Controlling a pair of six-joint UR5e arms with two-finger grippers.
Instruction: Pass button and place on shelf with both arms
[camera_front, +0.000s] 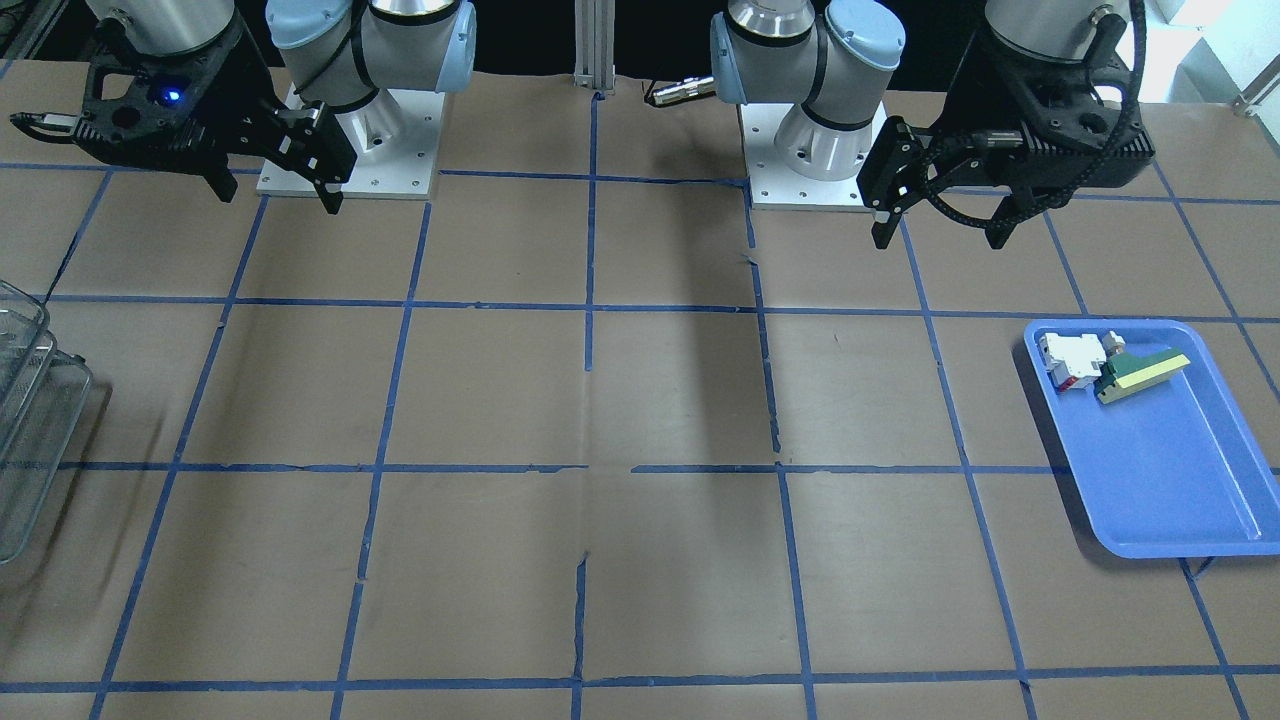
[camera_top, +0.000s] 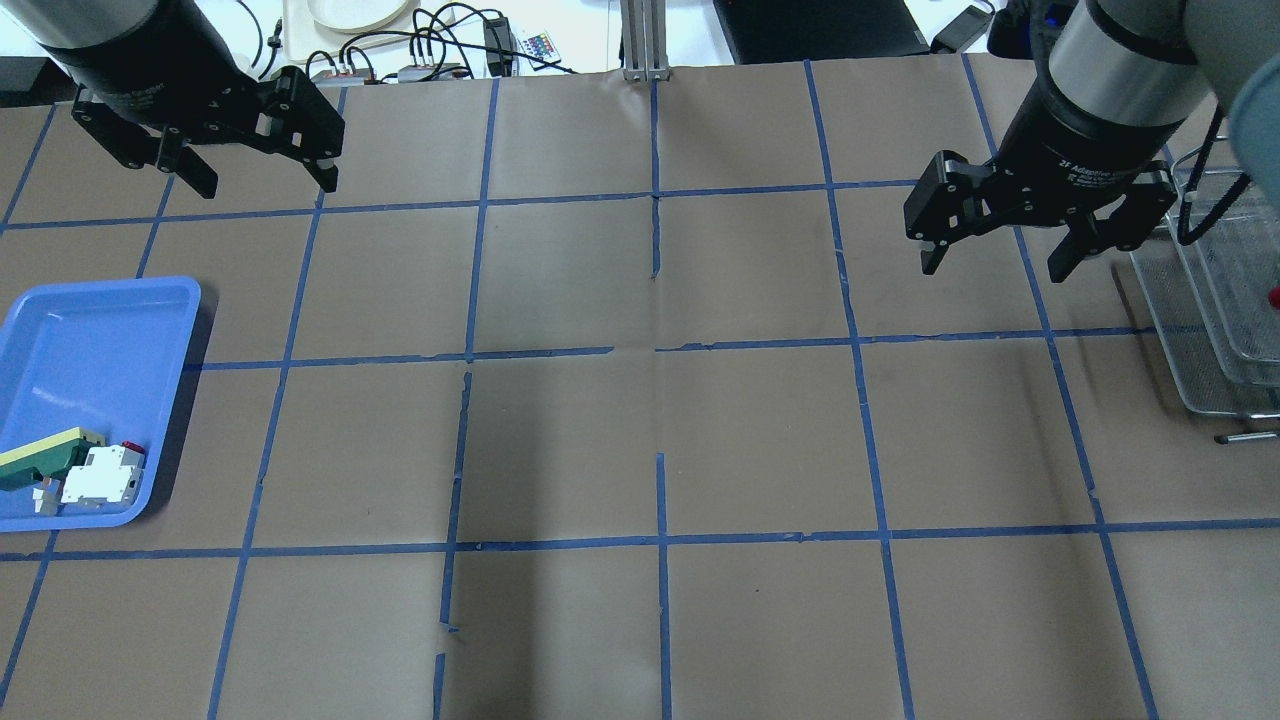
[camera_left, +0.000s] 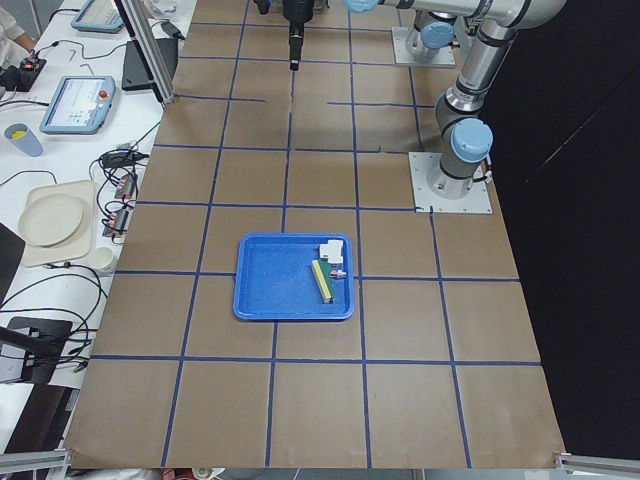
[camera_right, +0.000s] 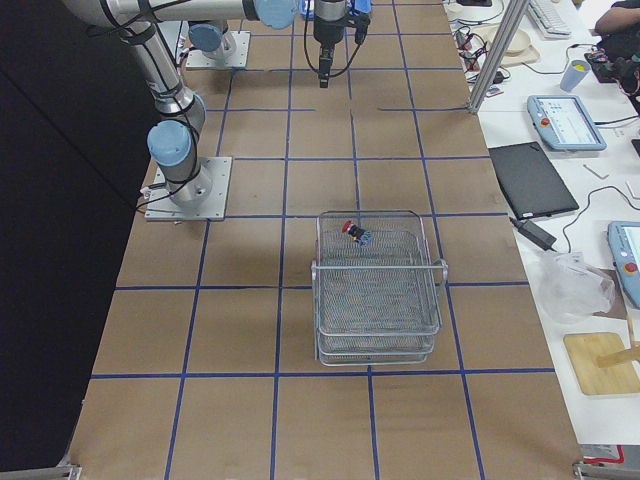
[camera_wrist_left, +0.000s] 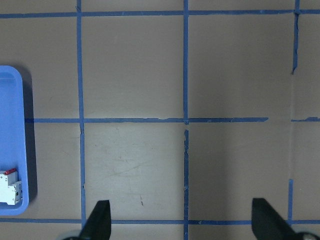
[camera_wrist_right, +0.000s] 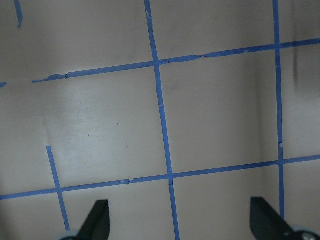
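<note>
The button (camera_right: 352, 233), red cap on a dark body, lies in the top tier of the wire mesh shelf (camera_right: 378, 290) in the exterior right view. In the overhead view only a red speck (camera_top: 1275, 297) shows at the right edge inside the shelf (camera_top: 1205, 300). The shelf's corner shows in the front view (camera_front: 20, 420). My right gripper (camera_top: 993, 272) hangs open and empty above the table, just left of the shelf; it also shows in the front view (camera_front: 280, 200). My left gripper (camera_top: 265, 185) hangs open and empty above the far left of the table, also in the front view (camera_front: 940, 240).
A blue tray (camera_top: 90, 330) at the table's left end holds a white-and-red block (camera_top: 100, 475) and a green-and-yellow wedge (camera_top: 45, 455). The tray also shows in the left wrist view (camera_wrist_left: 12, 125). Brown paper with a blue tape grid covers the table.
</note>
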